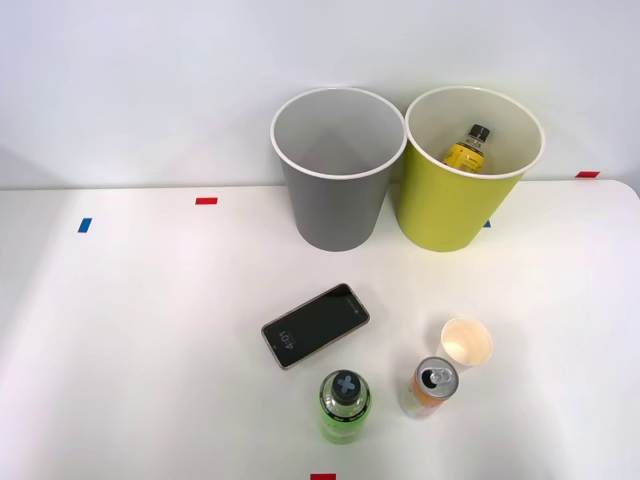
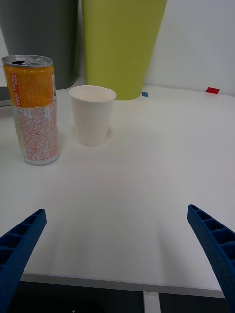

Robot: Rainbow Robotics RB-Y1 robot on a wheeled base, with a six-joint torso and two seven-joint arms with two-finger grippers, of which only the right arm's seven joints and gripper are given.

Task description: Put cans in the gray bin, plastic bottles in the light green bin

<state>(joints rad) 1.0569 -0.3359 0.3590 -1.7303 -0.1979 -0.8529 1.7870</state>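
One yellow bottle lies inside the light green bin.

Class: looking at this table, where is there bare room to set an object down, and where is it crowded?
Free: the wide left stretch of table, from the phone outward, and the right edge beyond the cup. Crowded: the near middle, where phone, green bottle, can and cup cluster.
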